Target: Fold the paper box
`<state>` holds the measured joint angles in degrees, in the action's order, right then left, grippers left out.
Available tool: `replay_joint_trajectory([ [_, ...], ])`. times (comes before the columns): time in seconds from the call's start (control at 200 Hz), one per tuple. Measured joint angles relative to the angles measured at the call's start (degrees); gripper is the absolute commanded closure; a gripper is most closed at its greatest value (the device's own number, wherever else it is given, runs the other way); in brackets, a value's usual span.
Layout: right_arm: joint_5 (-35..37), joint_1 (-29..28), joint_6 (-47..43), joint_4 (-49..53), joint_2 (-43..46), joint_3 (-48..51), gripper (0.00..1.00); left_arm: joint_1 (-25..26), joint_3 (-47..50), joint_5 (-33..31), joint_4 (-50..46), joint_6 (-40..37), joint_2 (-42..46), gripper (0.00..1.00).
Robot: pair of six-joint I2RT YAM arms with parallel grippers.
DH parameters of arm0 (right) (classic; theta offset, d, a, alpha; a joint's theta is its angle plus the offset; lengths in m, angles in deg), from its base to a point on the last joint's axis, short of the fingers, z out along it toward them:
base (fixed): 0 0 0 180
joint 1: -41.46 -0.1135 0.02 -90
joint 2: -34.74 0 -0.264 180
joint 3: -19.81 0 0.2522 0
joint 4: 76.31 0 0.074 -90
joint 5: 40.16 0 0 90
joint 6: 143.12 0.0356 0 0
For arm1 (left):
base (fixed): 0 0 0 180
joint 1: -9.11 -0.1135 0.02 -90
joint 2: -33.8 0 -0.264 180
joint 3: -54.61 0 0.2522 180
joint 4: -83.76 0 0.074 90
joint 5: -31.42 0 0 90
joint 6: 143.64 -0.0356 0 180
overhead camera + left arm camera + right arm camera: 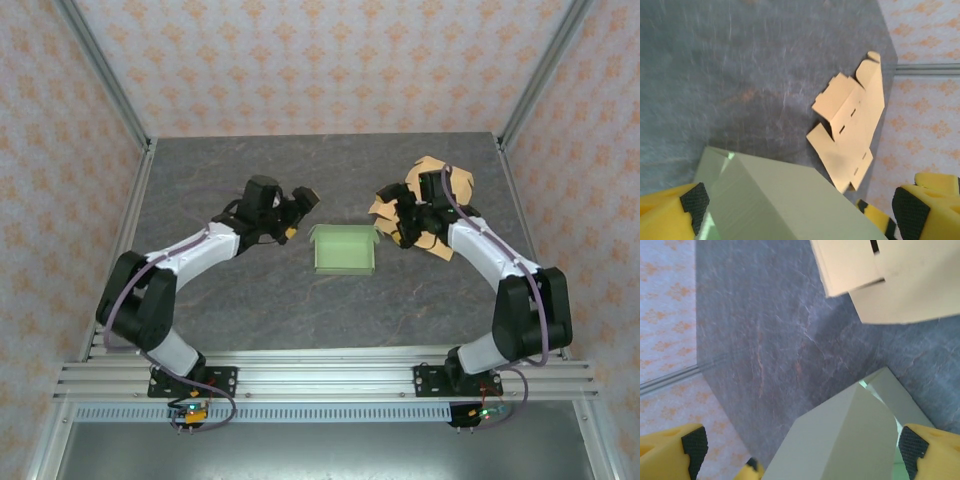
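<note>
Robotics lab test cell: a left arm (pixel 190 252) and a right arm (pixel 487 252) stand bolted to an aluminium rail (pixel 320 375) at the edge of a grey stone-look surface (pixel 250 310), boxed in by metal posts (pixel 100 70) and orange-patterned panels (pixel 320 60).

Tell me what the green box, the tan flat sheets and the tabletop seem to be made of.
The green box looks like thin matte paperboard: crisp folds, thin walls. The tan sheets look like matte card: die-cut tabs, slots, crease lines. The tabletop is dark grey with stone-like veining, perhaps printed laminate or a mat; I cannot tell which.
</note>
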<state>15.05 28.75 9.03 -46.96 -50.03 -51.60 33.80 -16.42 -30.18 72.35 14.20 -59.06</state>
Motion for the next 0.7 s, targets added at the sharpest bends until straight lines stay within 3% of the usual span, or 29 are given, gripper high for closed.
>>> replay_joint_trajectory([
  [0.245, -3.6, -1.9, 4.7, -5.8, -0.3, 1.8, 0.13, 2.7, 0.6, 3.8, 7.7, 5.7, -1.9, 0.27],
  [0.701, -2.4, -3.7, 5.6, -7.5, -1.2, 5.6, 0.17, 2.6, 2.6, 2.7, 10.1, 4.7, -2.0, 0.38],
])
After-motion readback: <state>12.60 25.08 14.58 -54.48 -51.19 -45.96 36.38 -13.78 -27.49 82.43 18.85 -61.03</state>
